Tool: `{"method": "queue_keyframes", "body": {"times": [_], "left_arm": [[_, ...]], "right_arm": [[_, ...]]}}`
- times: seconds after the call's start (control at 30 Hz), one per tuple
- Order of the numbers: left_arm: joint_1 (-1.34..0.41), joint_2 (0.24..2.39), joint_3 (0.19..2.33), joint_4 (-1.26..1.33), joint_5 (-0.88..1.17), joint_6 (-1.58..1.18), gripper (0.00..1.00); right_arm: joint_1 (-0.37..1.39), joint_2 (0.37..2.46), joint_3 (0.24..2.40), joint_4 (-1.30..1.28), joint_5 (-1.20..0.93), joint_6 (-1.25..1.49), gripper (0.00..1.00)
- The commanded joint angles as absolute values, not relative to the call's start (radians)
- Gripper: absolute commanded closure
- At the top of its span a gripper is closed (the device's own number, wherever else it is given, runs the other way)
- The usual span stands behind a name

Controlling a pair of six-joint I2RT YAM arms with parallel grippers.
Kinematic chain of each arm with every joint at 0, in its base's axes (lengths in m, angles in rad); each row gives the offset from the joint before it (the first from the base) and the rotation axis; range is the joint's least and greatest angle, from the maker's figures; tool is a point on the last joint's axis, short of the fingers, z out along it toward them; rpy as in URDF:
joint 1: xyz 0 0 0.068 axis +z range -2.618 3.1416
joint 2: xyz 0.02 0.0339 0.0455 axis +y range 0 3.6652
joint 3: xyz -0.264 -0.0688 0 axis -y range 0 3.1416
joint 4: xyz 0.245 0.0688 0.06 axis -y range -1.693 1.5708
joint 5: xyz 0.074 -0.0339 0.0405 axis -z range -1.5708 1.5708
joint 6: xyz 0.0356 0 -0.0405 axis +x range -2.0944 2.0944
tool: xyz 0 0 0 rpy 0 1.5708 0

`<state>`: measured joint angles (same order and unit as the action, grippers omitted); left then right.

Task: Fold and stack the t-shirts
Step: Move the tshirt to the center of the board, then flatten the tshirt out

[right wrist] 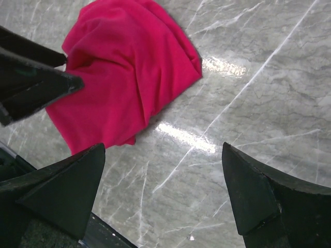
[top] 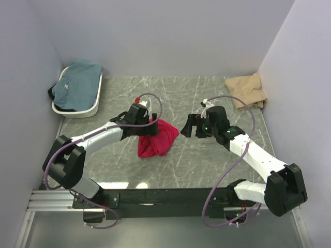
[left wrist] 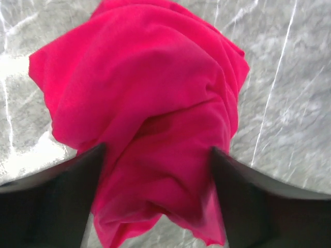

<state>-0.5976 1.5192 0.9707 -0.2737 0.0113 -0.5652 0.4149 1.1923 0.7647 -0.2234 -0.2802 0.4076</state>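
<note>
At the tabletop's middle, slightly to your left: one red t-shirt (top: 158, 138), crumpled in a loose heap on the surface.

- Left gripper (top: 146, 125): at the heap's far-left edge, fingers spread wide, a bunch of the red cloth lying between them; you see no pinch on it.
- Right gripper (top: 187, 126): just right of the heap and apart from it, jaws spread wide over bare tabletop, holding nothing.
- Far right corner: one tan t-shirt (top: 247, 91), rumpled, close to the right wall.
- Far left corner: one teal t-shirt (top: 77, 85), piled in the white basket (top: 77, 110).
- Open room: you have bare surface between the red heap and the tan t-shirt, and along the near edge in front of both arms.
- Surface: tabletop (top: 207, 165), grey-green marble pattern with pale veins, glossy, with patches of glare.
- Room: plain pale walls (top: 170, 36) close the back and both sides.
</note>
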Motion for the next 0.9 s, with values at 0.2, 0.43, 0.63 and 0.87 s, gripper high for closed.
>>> {"method": "queue_keyframes", "body": {"times": [0.2,0.43,0.63,0.87], "left_arm": [[-0.612,1.453,1.017,-0.304,0.072,-0.502,0.91],[-0.63,1.523,1.084,-0.268,0.21,-0.483,0.99],[-0.763,1.612,1.554,-0.375,0.359,-0.399,0.99],[-0.911,1.758,1.947,-0.508,0.529,-0.37,0.99]], "right_arm": [[0.419,1.163,0.781,-0.215,-0.226,0.408,0.0],[0.419,1.134,0.772,-0.233,-0.15,0.41,0.0],[0.419,1.065,0.747,-0.25,-0.002,0.413,0.0],[0.408,0.922,0.704,-0.284,0.257,0.506,0.0]]}}
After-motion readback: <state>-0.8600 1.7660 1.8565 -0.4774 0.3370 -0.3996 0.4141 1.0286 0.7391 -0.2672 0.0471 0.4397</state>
